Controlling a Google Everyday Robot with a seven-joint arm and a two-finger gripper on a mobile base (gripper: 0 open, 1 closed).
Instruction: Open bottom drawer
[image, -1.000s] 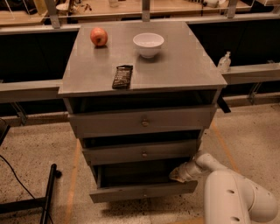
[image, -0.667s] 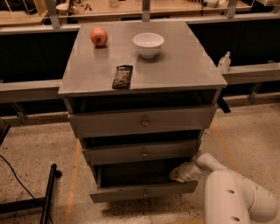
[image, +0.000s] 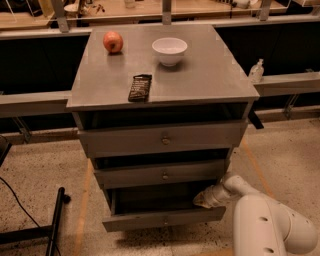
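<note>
The bottom drawer (image: 160, 218) is the lowest grey front of the cabinet. It stands pulled out, with a dark gap above its front panel, and I see a small round knob on it. My gripper (image: 201, 200) is at the drawer's right end, just above the front panel's top edge, at the mouth of the dark opening. The white arm (image: 265, 225) reaches in from the lower right. The middle drawer (image: 163, 174) and the top drawer (image: 162, 139) sit above, each showing a small round knob.
On the grey cabinet top (image: 210, 75) lie a red apple (image: 113, 42), a white bowl (image: 169, 50) and a dark snack packet (image: 140, 87). A black stand (image: 54, 227) lies on the speckled floor at left. A small bottle (image: 256, 71) stands on the rail at right.
</note>
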